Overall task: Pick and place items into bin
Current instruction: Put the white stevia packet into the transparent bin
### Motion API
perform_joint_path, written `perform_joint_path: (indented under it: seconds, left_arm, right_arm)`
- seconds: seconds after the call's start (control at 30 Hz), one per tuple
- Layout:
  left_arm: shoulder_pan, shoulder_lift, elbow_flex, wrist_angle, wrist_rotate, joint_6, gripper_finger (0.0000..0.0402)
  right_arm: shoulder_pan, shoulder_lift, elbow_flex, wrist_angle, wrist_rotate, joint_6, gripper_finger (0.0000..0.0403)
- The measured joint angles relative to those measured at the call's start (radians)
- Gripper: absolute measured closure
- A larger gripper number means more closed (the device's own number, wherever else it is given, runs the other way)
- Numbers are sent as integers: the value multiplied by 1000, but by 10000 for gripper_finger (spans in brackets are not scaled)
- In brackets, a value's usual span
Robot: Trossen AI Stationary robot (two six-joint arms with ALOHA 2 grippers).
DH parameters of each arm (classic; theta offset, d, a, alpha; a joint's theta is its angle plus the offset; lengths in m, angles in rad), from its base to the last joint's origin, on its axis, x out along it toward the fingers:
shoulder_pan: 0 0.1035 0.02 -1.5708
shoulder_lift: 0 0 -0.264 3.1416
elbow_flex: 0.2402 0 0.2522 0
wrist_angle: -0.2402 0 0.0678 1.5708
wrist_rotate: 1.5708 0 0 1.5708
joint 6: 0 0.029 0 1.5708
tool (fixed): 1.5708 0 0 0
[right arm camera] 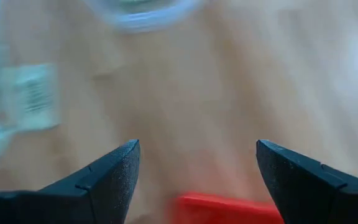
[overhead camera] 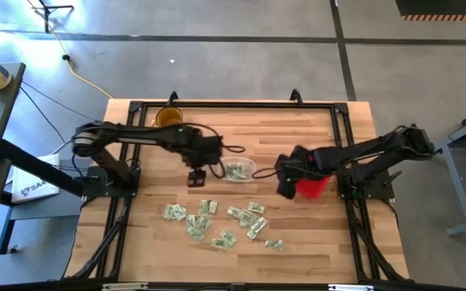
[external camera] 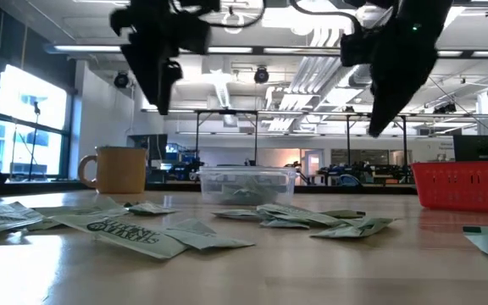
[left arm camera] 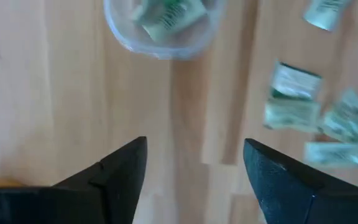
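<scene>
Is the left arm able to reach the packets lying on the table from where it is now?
Probably yes. The left gripper hangs open and empty beside the bin, and only bare wood lies between it and the packets.

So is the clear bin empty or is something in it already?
Not empty: the bin already holds a few green and white packets, seen through its wall.

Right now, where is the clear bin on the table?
In the high view the clear bin sits near the table's middle, between the left pincer and right pincer, with loose packets nearer the front edge.

Amber mug [overhead camera: 168,118] at table's [overhead camera: 314,242] far edge; red basket [overhead camera: 314,187] right.
</scene>
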Motion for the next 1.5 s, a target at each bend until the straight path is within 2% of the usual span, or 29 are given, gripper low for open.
perform_joint_path:
  seconds: [0.1,0.23,0.37,0.5,0.67,0.9,1.1,1.27,1.43,1.5]
  left_arm:
    - [-22,-93,-67,6,-8,-64,123]
    - [-51,-205,-160,13,-94,-161,151]
    - [-62,-302,-246,28,-158,-215,171]
    - [-60,-372,-311,51,-166,-219,180]
    - [-60,-420,-350,72,-167,-209,181]
    - [-60,-439,-363,66,-180,-152,181]
    - [-60,-442,-363,54,-206,-133,181]
    - [-60,-442,-363,50,-217,-136,181]
    - [-60,-442,-363,50,-220,-140,181]
    - [-60,-442,-363,50,-220,-154,181]
  right_arm:
    - [28,14,-56,141,-117,-45,91]
    - [96,77,-69,250,-111,-45,91]
    - [167,181,-27,369,-132,-55,91]
    - [228,315,49,359,-104,1,91]
    - [256,431,144,301,9,152,91]
    - [220,506,180,301,-15,212,105]
    - [203,549,185,328,-60,170,174]
    - [189,558,184,329,-58,98,266]
    - [128,538,182,330,-126,78,379]
    - [104,510,177,318,-101,71,392]
